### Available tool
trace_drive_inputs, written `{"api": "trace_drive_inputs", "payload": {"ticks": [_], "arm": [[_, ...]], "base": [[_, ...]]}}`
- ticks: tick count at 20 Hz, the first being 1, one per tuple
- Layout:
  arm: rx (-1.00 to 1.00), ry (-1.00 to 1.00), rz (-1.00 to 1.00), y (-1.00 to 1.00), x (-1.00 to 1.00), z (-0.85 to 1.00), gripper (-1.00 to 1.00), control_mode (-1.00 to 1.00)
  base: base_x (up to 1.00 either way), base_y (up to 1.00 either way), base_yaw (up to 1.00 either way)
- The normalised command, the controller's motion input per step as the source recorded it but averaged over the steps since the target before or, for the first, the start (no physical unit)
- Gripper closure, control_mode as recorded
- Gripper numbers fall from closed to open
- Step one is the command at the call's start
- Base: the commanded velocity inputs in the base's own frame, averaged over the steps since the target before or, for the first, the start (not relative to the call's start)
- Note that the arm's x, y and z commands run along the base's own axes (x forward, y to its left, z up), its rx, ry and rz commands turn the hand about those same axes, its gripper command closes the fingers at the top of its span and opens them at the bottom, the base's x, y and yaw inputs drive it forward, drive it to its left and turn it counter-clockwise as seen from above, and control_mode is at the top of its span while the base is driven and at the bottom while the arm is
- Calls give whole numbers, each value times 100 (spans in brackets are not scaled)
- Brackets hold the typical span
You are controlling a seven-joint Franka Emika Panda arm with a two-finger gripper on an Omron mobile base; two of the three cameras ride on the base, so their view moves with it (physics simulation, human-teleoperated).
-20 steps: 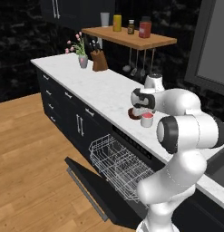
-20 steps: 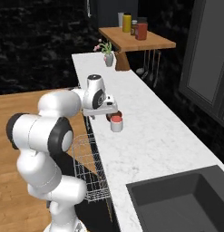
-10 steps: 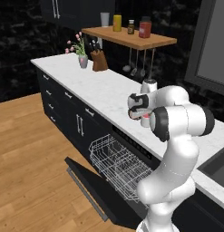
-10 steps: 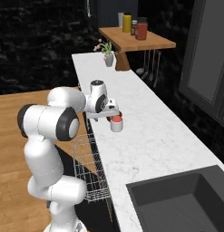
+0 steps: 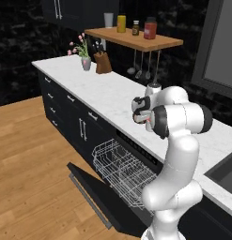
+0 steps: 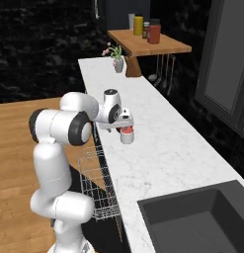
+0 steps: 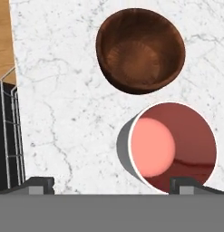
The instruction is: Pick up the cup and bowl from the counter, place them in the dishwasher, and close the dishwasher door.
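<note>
My gripper (image 7: 112, 185) hangs open over the counter (image 7: 59, 90), looking straight down, nothing between its fingertips (image 7: 41, 183). The cup (image 7: 172, 147), white with a red inside, stands upright just inside the right fingertip. Beyond it lies the dark reddish-brown bowl (image 7: 140, 50), a small gap away. From the right base view the gripper (image 6: 124, 121) sits right above the cup (image 6: 126, 135). In the left base view the gripper (image 5: 140, 110) hides most of the cup. The dishwasher door (image 5: 103, 199) lies dropped open under the pulled-out white wire rack (image 5: 119, 171).
A sink (image 6: 202, 217) is set into the counter to the right. At the far end stand a flower vase (image 5: 86, 63) and a knife block (image 5: 103, 63), under a wooden shelf (image 5: 136, 40) with bottles. The rack's edge (image 7: 9, 136) shows beside the counter.
The arm's elbow has swung up and folded nearer the counter. The hand stays above the cup with its jaws wide apart. Cup and bowl have not moved.
</note>
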Motion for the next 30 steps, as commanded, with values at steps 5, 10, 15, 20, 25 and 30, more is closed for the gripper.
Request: {"api": "trace_drive_inputs", "payload": {"ticks": [5,10,15,20,25,30], "arm": [[0,0,0,-8,20,-20,-100,-100],[0,0,0,-1,12,-21,-100,-100],[0,0,0,0,18,-18,-100,-100],[0,0,0,0,23,-18,-100,-100],[0,4,0,0,8,-18,100,-100],[0,3,0,0,0,-8,100,-100]], "base": [[0,0,0],[0,0,0],[0,0,0],[0,0,0],[0,0,0],[0,0,0]]}}
